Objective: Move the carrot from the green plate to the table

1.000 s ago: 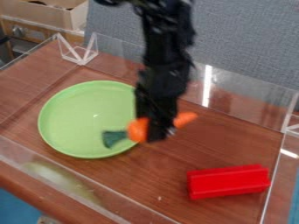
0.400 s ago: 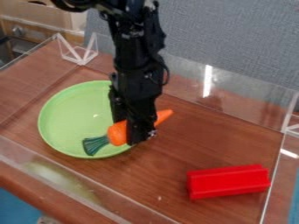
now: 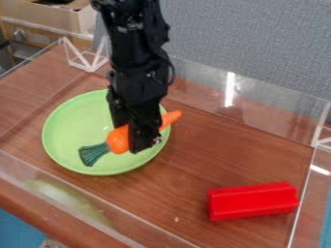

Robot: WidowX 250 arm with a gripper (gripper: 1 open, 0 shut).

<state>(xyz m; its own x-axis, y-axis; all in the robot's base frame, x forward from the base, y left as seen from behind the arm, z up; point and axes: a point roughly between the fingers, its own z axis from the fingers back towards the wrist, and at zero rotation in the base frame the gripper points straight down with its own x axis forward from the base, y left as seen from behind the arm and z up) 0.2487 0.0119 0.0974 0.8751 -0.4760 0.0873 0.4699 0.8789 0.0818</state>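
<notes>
Looking through the single camera view, with twelve o'clock at its top, we see that the carrot (image 3: pixel 118 142) has shifted toward nine o'clock in the last moments, carried along by the tool (image 3: pixel 137 145). A second ago both were a blur farther toward three o'clock; then they came into focus near the plate's edge, and now they sit more fully over the green plate (image 3: pixel 68 114). The tool's fingers are together on the carrot's orange body, clamping it around the middle. The dark green stub points toward about eight o'clock, over the plate's lower part, while the tapered orange end pokes out toward two o'clock, around the rim. Whether the carrot hangs just above the plate or touches it, we cannot tell.

For the task, we judge this a small step the wrong way: the grip looks good, but the carrot has drifted back from the bare bench (image 3: pixel 195 179) where it needs to go. The red rectangular block (image 3: pixel 253 201), at four o'clock from the plate, has not moved. We would next lift enough to clear the rim, travel toward three or four o'clock, stop short of the block, and let go low. Dragging could catch the stub on the rim and twist the carrot loose.
</notes>
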